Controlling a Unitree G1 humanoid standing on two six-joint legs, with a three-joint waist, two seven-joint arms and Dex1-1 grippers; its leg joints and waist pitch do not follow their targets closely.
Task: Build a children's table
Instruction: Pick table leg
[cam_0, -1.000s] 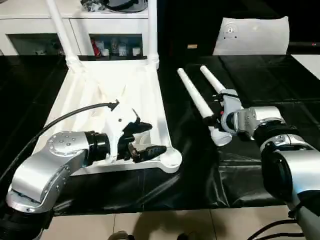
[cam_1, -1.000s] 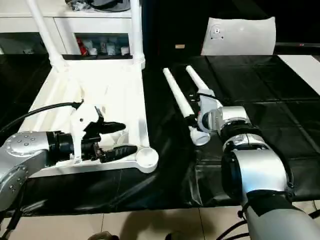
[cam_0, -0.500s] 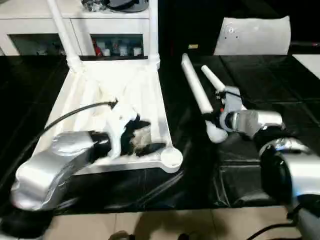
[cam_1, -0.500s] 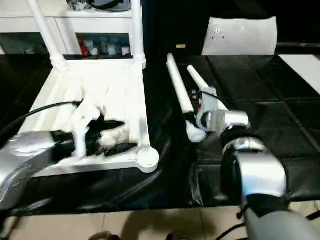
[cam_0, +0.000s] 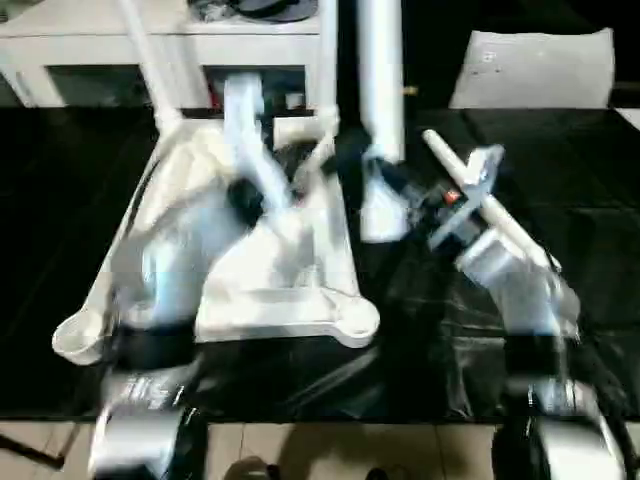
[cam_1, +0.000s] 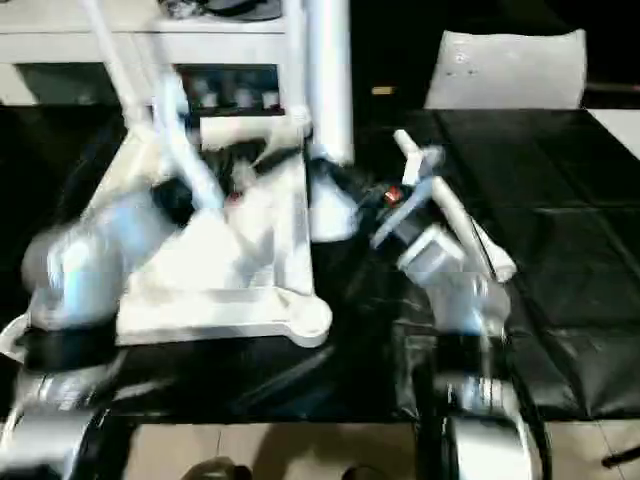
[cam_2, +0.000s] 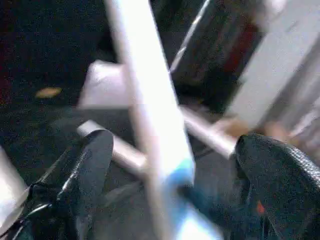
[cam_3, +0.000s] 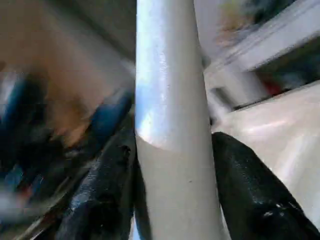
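The white table top (cam_0: 300, 300) lies upside down on the black-covered table. Two legs (cam_0: 145, 50) (cam_0: 325, 50) stand upright in its far corner sockets. My right gripper (cam_3: 175, 185) is shut on a third leg (cam_0: 380, 80), held nearly upright beside the top's right edge, wide end down. One black finger (cam_3: 100, 200) shows on each side of the tube. A fourth leg (cam_0: 445, 160) lies on the black cover behind my right arm. My left gripper (cam_2: 175, 170) hovers over the table top's far half, its fingers (cam_2: 85, 170) wide apart and open, with the held leg seen between them further off.
A white cabinet (cam_0: 90, 40) stands behind the table top. A flat white sheet (cam_0: 530, 70) leans at the back right. The black cover (cam_0: 600, 200) spreads to the right. The table's front edge runs just below the near corner sockets (cam_0: 355, 322).
My right gripper has swung its leg from lying on the cover to nearly upright and carried it left toward the table top. My left arm has risen from the near right corner toward the far side.
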